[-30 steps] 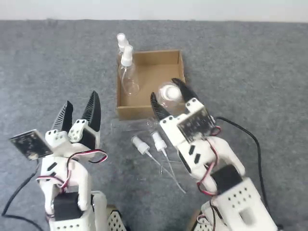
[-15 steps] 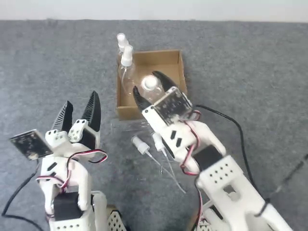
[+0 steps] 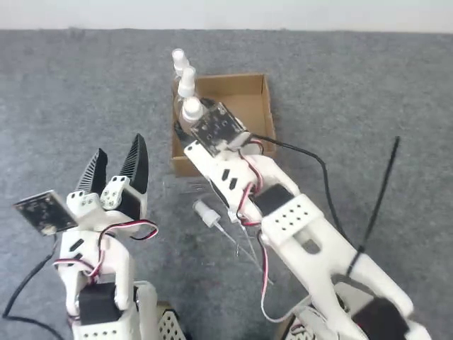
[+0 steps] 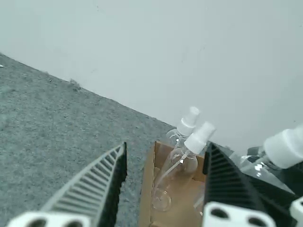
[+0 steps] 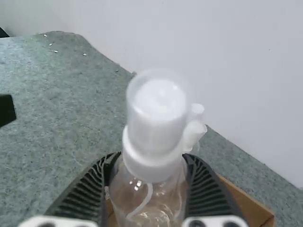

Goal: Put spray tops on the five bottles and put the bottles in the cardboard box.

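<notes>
The cardboard box [image 3: 244, 92] lies open on the grey carpet. Two clear bottles with white spray tops [image 3: 185, 80] lean in its left end, also seen as bottles [image 4: 182, 158] in the left wrist view. My right gripper [image 3: 197, 120] hangs over that same end, shut on a third capped bottle [image 5: 151, 142] whose white top [image 3: 191, 108] stands beside the other two. My left gripper [image 3: 117, 166] is open, low on the left in the high view, well short of the box. A loose spray top [image 3: 207, 213] lies on the carpet in front of the box.
Thin dip tubes [image 3: 248, 248] trail from the loose spray tops under my right arm. A black cable [image 3: 333, 191] runs along the right arm. Bare carpet spreads to the left and right of the box. A pale wall [image 4: 142, 47] rises behind it.
My right arm has swung left with the bottle, from the box's front right corner across to its left end beside the two bottles. The left arm has not moved.
</notes>
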Motion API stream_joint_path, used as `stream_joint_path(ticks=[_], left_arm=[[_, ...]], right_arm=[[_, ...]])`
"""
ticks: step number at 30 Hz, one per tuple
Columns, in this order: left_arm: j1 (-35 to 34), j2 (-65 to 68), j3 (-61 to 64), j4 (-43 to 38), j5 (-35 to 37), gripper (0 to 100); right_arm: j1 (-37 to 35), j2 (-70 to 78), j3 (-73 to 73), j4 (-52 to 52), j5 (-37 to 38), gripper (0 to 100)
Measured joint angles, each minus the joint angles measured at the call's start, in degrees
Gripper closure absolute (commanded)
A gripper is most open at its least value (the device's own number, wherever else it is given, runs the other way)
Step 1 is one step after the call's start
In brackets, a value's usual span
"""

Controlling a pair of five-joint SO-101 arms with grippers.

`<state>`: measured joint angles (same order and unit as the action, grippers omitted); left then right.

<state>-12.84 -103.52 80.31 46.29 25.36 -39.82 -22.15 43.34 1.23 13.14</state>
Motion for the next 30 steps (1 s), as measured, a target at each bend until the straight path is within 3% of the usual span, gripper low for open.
stream_joint_path(ticks=[12,17,23,30], left_arm=[[-0.35,0.00,0.00,0.00,0.00,76],[-4.31,0.00,0.00,0.00,0.00,76],[-5.63,0.00,0.00,0.00,0.00,76],[-5.63,0.00,0.00,0.00,0.00,76]], right_arm=[[-0.62,11.78,-7.82,0.00,0.00,99.1],[-0.62,15.21,-9.85,0.00,0.00,99.1],[-0.62,20.84,-13.45,0.00,-6.77,99.1],[-0.62,26.55,-16.26,0.00,-7.65,99.0]])
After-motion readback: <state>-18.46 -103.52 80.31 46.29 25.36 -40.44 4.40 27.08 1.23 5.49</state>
